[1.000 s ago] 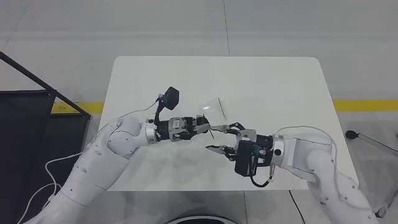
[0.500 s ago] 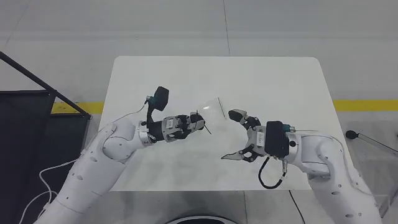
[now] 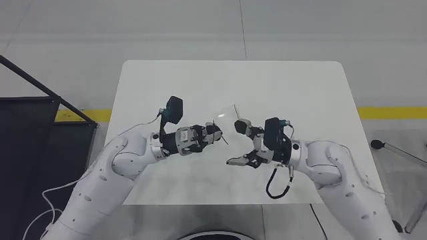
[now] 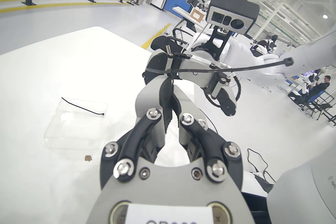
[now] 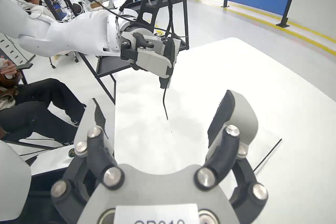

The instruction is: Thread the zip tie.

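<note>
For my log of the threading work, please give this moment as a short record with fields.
left hand: shut on zip tie, above the table
zip tie state: not yet looped, head free
right hand: open, empty, facing the left hand
clear tray: on the table, holds a second zip tie

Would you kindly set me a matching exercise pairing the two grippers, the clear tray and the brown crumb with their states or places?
Things: 1 left gripper; 2 right gripper; 3 clear tray; 4 brown crumb.
States: A jaws open, empty; B on the table near the tray; C carries a spare zip tie; D jaws shut on a zip tie.
Pairs: 1-D; 2-A; 3-C; 4-B.
</note>
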